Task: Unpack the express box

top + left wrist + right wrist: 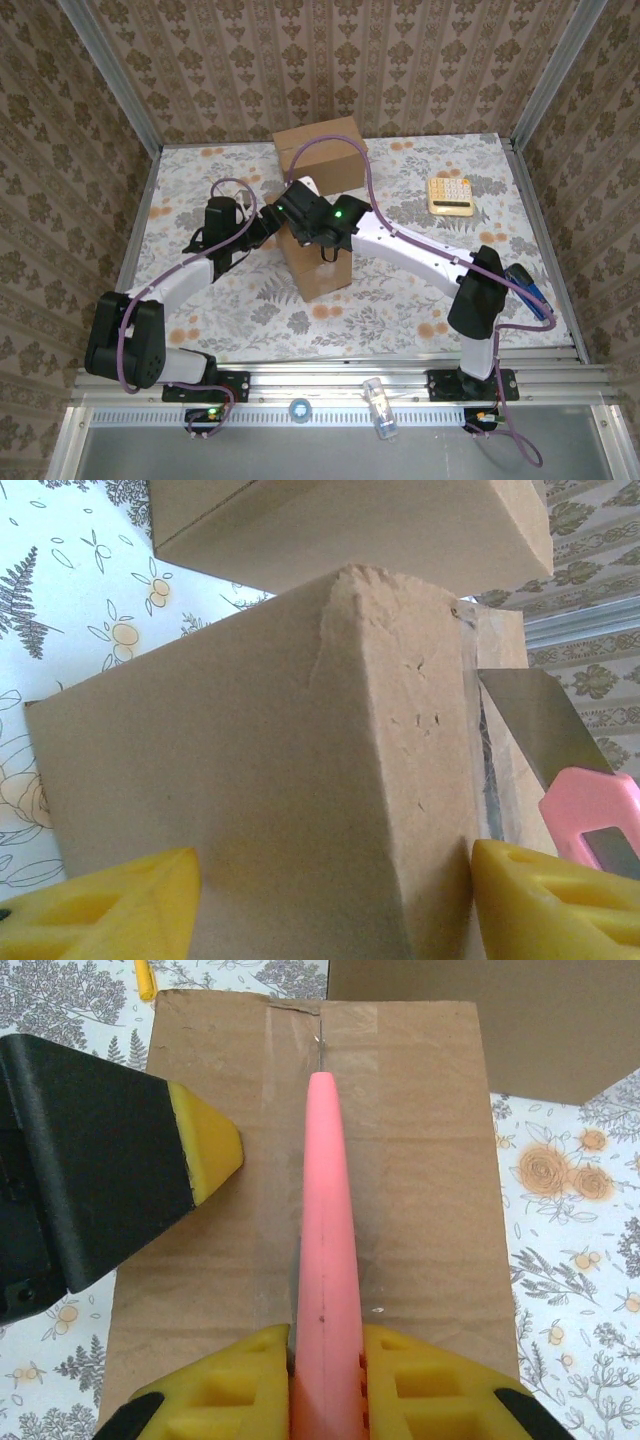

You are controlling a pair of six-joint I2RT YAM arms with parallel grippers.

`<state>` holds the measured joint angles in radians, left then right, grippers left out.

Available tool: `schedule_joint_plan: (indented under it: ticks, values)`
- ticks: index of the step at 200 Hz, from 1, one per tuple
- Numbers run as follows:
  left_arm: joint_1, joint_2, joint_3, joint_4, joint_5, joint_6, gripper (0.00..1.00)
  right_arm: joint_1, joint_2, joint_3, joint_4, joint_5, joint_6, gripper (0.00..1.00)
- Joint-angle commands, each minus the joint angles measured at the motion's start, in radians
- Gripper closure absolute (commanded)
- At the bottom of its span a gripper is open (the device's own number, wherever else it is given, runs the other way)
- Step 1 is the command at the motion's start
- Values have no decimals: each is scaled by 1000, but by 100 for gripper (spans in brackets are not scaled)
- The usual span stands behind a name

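Box (300, 780) between left fingers (110, 910); knife (325, 1260) atop

Brown cardboard box (320, 275) mid-table, flaps taped shut; pink cutter (325, 1250) blade on seam.

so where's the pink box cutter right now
Right wrist view: the pink box cutter is held by the right gripper, running along the tape seam of the near box, blade tip near its far edge.

I see left arm (190, 275) and right arm (420, 250) meeting over near box (322, 272) mid-bench (400, 315) | second box (320, 148) behind it | calculator (450, 194) back right (keys up, well apart).
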<state>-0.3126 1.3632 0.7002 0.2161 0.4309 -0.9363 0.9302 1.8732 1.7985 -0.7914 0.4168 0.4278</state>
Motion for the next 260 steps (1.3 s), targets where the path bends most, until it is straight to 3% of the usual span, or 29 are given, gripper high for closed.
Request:
schedule_joint_plan:
  ticks: [1,260]
  values:
    - [4,2,-31,-39,-12,-11,30,14,-12,-18,-120,-55,55,100]
    - [4,-6,-46,-30,-20,-16,31,93,-64,0,-369,-74,189,100]
